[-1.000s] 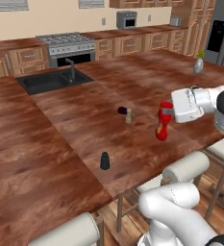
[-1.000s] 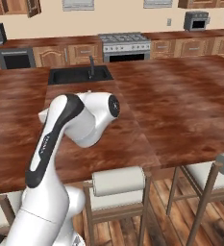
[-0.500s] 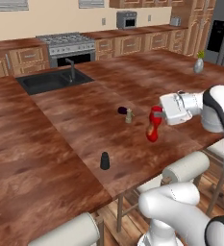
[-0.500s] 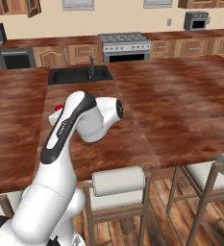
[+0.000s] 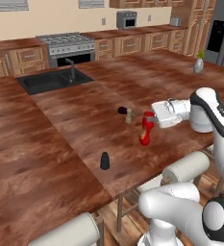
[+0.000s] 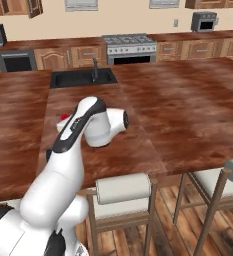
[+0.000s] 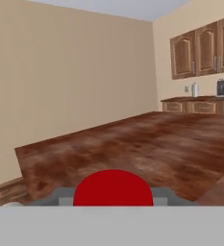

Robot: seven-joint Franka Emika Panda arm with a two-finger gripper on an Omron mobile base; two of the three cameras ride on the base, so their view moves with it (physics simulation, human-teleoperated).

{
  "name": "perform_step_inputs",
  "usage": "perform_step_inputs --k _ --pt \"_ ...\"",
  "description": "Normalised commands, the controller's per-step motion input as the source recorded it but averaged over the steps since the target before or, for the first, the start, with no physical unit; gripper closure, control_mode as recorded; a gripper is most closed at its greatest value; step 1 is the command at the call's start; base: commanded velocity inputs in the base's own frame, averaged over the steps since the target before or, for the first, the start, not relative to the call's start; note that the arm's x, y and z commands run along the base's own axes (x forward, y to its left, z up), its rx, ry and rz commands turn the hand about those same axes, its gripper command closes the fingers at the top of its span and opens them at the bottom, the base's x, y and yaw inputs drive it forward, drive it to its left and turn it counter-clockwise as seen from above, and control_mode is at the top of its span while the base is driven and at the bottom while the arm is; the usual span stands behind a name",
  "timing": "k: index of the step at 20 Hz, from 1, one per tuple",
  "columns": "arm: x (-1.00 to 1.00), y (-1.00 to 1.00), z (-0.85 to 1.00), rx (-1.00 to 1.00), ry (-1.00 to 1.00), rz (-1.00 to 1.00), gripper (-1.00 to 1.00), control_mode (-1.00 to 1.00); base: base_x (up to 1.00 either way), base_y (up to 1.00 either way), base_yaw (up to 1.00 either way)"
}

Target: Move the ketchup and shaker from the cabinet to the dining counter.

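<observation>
The ketchup [image 5: 145, 130], a small red squeeze bottle, hangs tilted just above the dining counter [image 5: 75, 120], right of its middle. My gripper [image 5: 149, 117] is shut on the bottle's upper part, reaching in from the right. In the hand view the red cap [image 7: 113, 188] sits between my fingertips [image 7: 60, 199]. A sliver of the red bottle [image 6: 64, 118] peeks out left of the arm in the right base view. The black shaker [image 5: 104, 161] stands upright on the counter, to the left of the ketchup and nearer the front edge.
A small dark object with a tan piece [image 5: 125, 112] lies just behind the ketchup. A sink [image 5: 53, 80] is set into the counter at the back left, and a vase [image 5: 198, 65] stands far right. Stools [image 5: 185, 166] line the front edge. Wall cabinets [image 7: 195, 53] hang beyond.
My gripper has carried the ketchup leftward and lower over the counter, closer to the shaker. The shaker has not moved.
</observation>
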Motion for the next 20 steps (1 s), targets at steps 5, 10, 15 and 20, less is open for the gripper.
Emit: perform_step_inputs --k 5,10,15,20 --pt "0.28 0.14 -0.32 0.0 0.02 0.0 1.0 -1.0 0.0 0.0 0.0" --pt "0.2 0.14 -0.4 0.0 0.04 0.0 1.0 -1.0 0.0 0.0 0.0" --pt "0.17 0.17 -0.44 0.0 0.06 0.0 1.0 -1.0 0.0 0.0 0.0" --pt "0.09 0.17 -0.38 0.0 0.06 0.0 1.0 -1.0 0.0 0.0 0.0"
